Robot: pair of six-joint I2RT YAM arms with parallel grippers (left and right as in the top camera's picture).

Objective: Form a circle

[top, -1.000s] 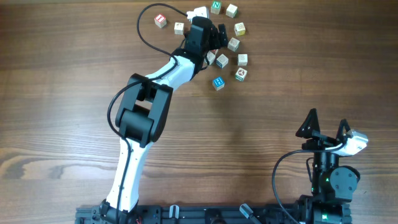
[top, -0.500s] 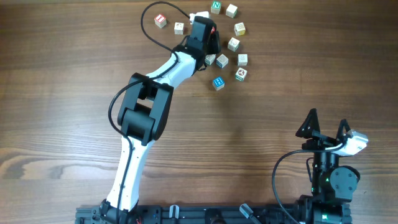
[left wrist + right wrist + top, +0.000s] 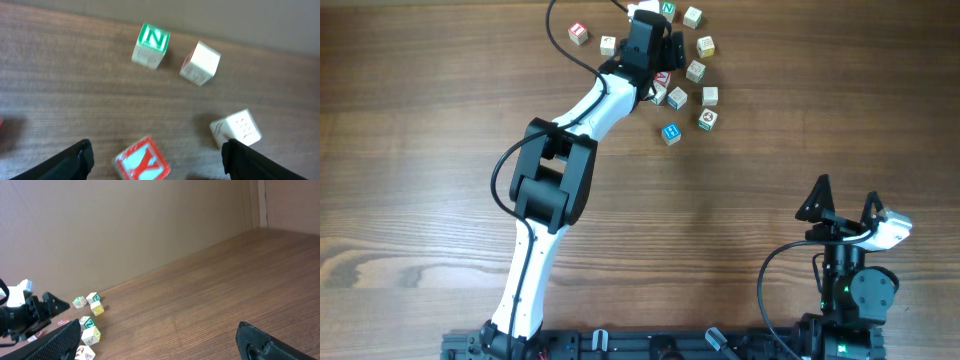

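Lettered wooden cubes [image 3: 706,46] are being left loosely clustered near the tabletop's [image 3: 440,150] far edge, with no circle yet being shown. The left pincer [image 3: 157,149] is being held spread, a skewed red-lettered cube [image 3: 142,161] lying ungripped between its fingers. The right pincer [image 3: 843,207] is being held spread and empty near the near right corner. A corner pinch is being risked, likely twisting the cube out and scattering its neighbours.

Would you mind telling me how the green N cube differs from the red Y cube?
The green N cube shows a green letter; the red Y cube a red one. The N cube sits ahead of the left gripper; the Y cube lies between its open fingers. Both are pale wood.
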